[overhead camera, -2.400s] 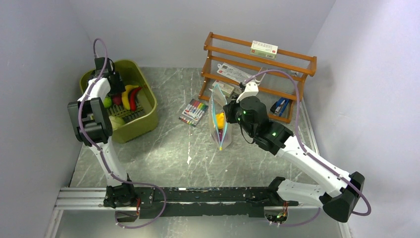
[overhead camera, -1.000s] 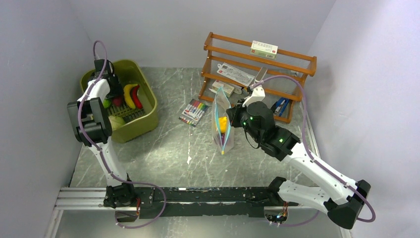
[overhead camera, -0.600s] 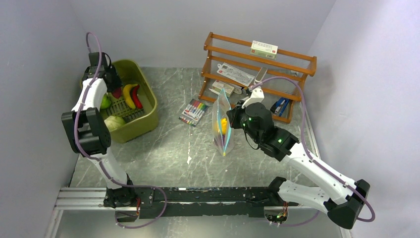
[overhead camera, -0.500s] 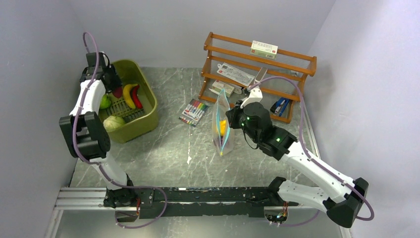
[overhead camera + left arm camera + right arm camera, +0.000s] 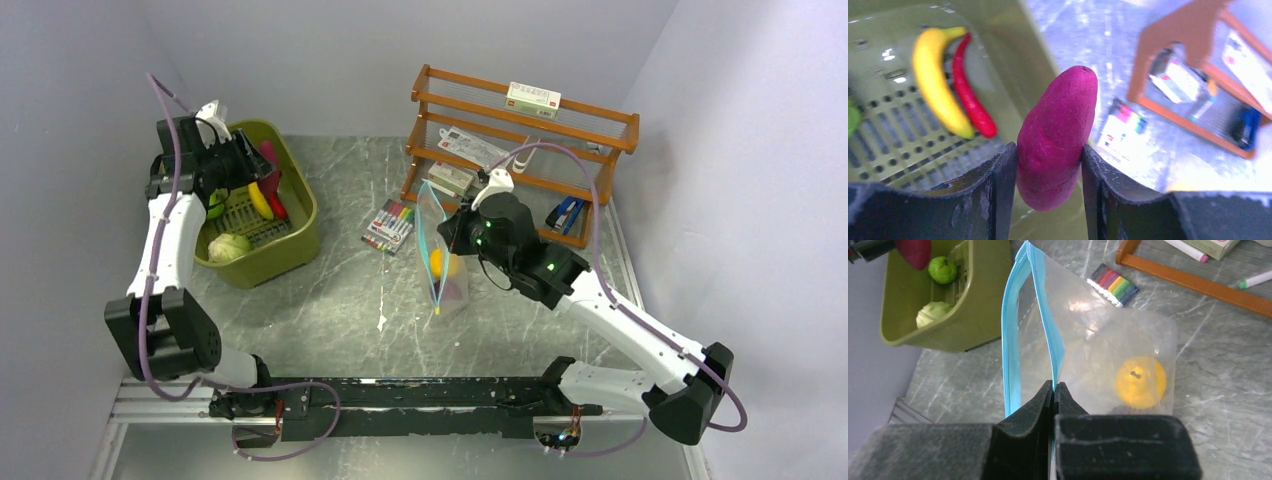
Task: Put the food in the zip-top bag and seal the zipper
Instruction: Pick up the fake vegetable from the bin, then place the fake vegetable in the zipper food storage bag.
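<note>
Left hand (image 5: 1048, 155) with purple-red piece (image 5: 1060, 110), now higher, above the olive tub (image 5: 300, 240).

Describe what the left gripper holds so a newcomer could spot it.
Find the olive tub at the top view's upper left. Over it, the left gripper is shut on one piece. It is magenta, stubby and matte, unlike the yellow banana and thin red chili lying in the tub.

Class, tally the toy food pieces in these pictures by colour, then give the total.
yellow banana: 1
red chili: 1
green round piece: 1
pale green round piece: 1
purple-red piece: 1
orange-yellow round piece: 1
purple piece: 1
Total: 7
</note>
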